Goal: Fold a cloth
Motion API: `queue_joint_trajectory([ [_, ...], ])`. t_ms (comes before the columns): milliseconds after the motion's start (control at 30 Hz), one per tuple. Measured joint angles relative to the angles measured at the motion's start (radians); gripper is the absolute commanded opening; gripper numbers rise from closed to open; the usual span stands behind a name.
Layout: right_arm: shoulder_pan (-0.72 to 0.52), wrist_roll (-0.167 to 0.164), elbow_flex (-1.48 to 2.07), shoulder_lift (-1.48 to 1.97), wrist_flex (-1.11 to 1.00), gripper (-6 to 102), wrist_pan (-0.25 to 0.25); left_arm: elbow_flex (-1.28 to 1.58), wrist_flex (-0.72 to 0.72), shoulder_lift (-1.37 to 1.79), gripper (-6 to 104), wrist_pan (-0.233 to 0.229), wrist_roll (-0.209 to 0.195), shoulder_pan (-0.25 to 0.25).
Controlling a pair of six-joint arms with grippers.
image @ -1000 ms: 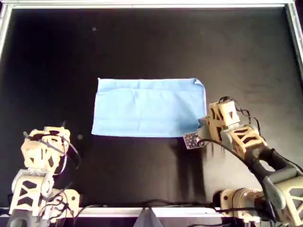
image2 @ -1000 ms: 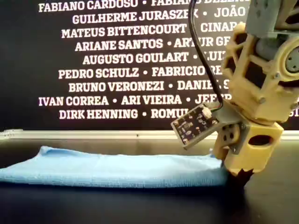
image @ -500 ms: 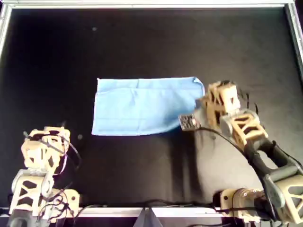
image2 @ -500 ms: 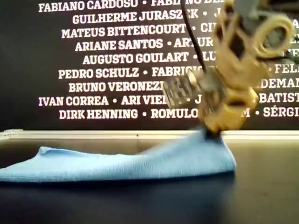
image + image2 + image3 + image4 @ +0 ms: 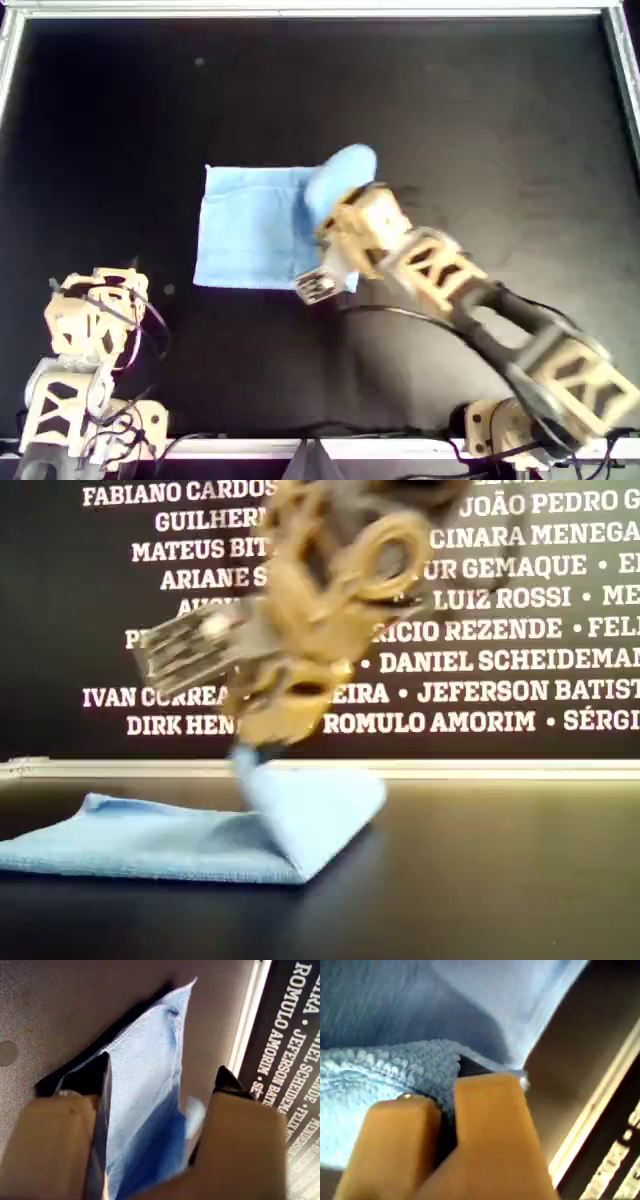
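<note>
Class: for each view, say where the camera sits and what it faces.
Overhead: above the table, looking down on the cloth, left arm and right arm.
Exterior: low at table level, facing the name wall; right gripper holds the cloth up.
Left wrist: on the open left gripper, facing the cloth.
Right wrist: on the right gripper, shut on the cloth.
Shared: all show the cloth.

The right tool (image 5: 451,1105) pinches a bunched fold of the cloth (image 5: 395,1067).

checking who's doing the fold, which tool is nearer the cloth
Right. The right tool grips the cloth; the left tool sits apart at the overhead view's lower left.
</note>
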Motion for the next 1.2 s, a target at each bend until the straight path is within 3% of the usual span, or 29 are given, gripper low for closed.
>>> queue_joint_trajectory([
  [633,0.19,-0.003,-0.658,-0.428,0.0,2,0.0,0.0,0.0,0.0,72,0.0,0.0,0.0],
  [1200,0.232,0.003,-1.035,-0.788,0.0,4,0.0,0.002,0.0,0.0,72,0.0,0.0,0.0],
])
